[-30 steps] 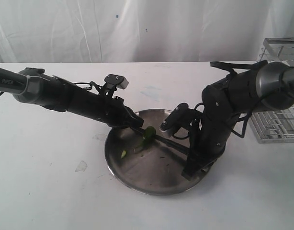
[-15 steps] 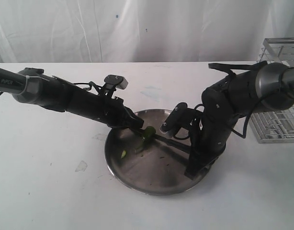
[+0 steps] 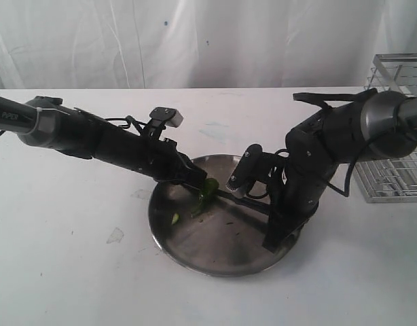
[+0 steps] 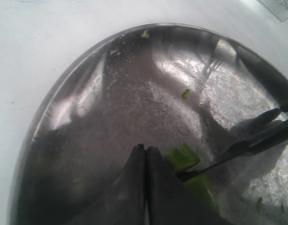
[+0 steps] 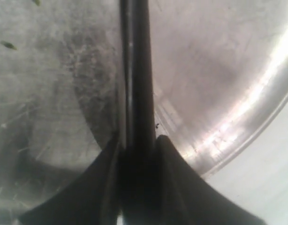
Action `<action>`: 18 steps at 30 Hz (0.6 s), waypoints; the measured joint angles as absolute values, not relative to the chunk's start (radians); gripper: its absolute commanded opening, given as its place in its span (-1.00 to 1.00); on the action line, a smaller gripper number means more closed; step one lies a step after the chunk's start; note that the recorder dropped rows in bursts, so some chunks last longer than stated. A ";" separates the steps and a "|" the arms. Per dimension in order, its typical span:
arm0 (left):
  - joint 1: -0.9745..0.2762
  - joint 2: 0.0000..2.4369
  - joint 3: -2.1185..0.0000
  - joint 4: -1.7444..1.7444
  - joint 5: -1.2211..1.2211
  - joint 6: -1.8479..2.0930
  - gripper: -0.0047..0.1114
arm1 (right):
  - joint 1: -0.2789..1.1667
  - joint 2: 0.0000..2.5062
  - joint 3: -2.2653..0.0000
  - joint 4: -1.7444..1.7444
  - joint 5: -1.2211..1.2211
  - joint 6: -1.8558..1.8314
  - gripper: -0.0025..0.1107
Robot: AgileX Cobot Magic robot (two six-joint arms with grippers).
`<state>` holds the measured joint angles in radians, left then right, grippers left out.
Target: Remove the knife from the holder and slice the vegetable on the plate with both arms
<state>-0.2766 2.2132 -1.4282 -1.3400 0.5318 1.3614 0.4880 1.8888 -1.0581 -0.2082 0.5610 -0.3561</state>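
Observation:
The steel plate [image 3: 222,252] lies mid-table. On it rests the green vegetable [image 3: 208,187], seen in the left wrist view as cut green pieces [image 4: 182,157]. My left gripper [image 3: 193,180] is shut, and its fingertips [image 4: 145,150] rest right beside the vegetable with nothing between them. My right gripper [image 3: 271,216] is shut on the knife [image 3: 239,200]. The knife's black handle [image 5: 137,70] runs out between the fingers over the plate [image 5: 205,70]. The dark blade [image 4: 242,147] points at the vegetable. The wire holder [image 3: 399,156] stands at the far right.
Small green slices [image 3: 174,218] lie loose on the plate, and more bits [image 4: 185,94] show in the left wrist view. A white curtain hangs behind the white table. Both arms lean in over the plate from opposite sides.
The right arm has shifted slightly, nudging the knife blade toward the vegetable. The left gripper and vegetable have barely moved.

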 measured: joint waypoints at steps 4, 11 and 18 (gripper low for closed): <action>-0.277 2.213 -1.428 -1.340 0.534 1.361 -0.92 | 0.488 1.889 -1.056 -0.259 0.550 -0.305 -0.96; -0.277 2.213 -1.428 -1.344 0.542 1.346 -0.92 | 0.500 1.878 -1.049 -0.373 0.545 -0.215 -0.96; -0.277 2.207 -1.428 -1.347 0.558 1.340 -0.92 | 0.500 1.872 -1.049 -0.380 0.558 -0.205 -0.96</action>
<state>-0.2766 2.2071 -1.4282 -1.3467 0.5582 1.3397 0.5003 1.8722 -1.0487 -0.3801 0.5579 -0.2050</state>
